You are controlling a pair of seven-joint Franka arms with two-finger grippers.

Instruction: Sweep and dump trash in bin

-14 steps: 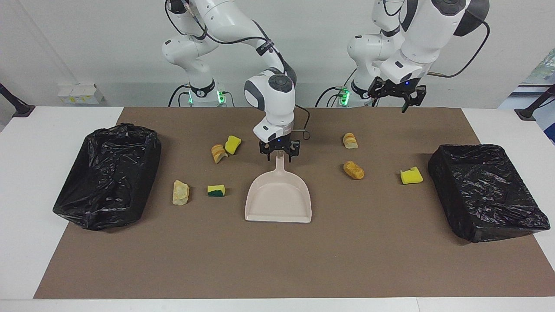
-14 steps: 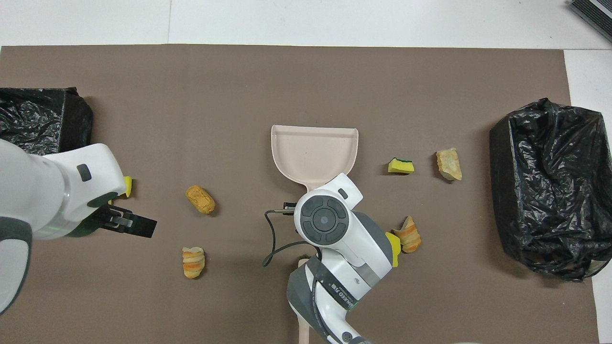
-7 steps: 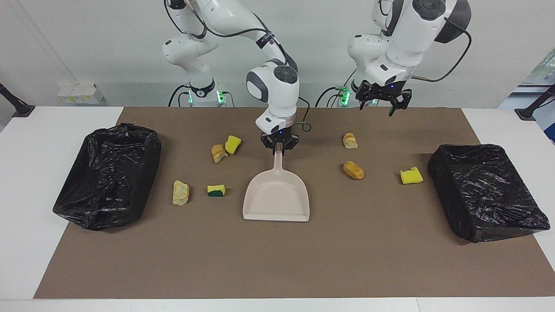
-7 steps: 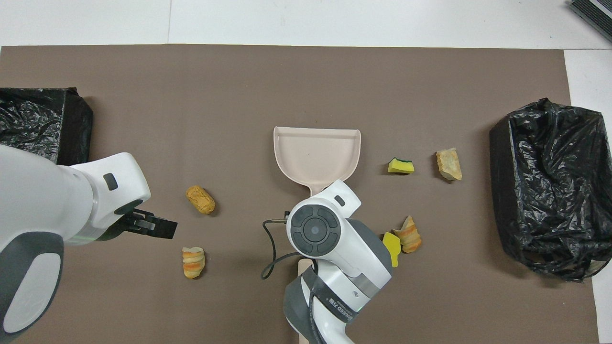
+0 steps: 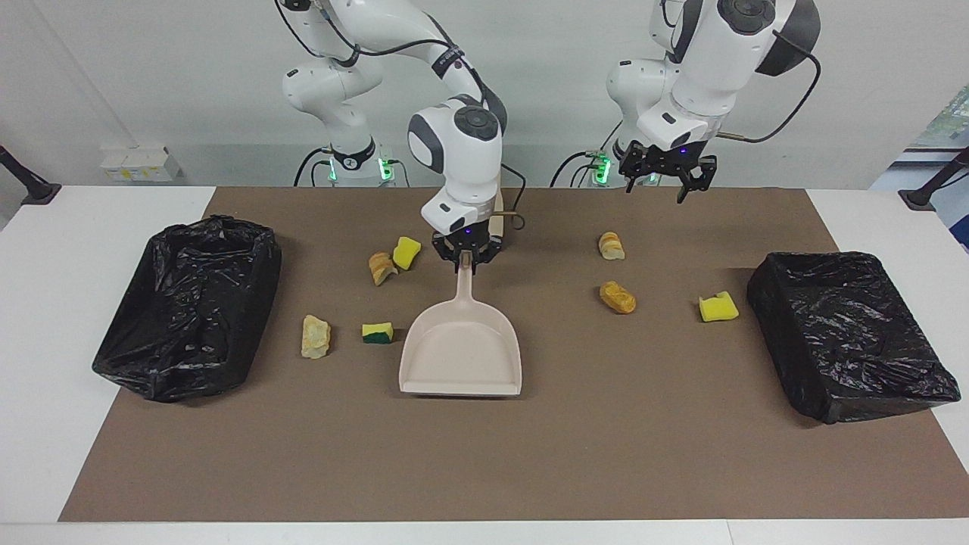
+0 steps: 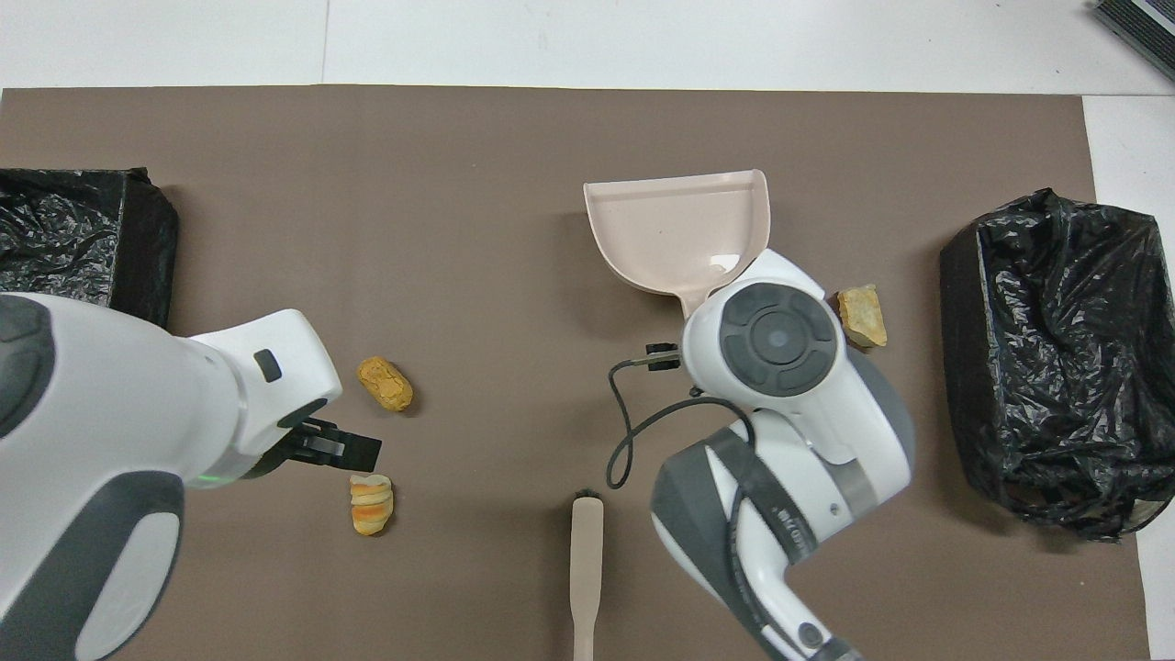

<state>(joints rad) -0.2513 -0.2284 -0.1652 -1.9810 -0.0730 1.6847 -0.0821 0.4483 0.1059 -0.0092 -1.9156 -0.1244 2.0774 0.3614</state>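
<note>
In the facing view, the right gripper is clamped on the dustpan handle; seven scraps of yellow sponge and tan bread lie scattered on the brown mat, from nine to three o'clock around the pan. The left gripper hangs wide open, holding nothing. From overhead, a brush lies at six o'clock.
</note>
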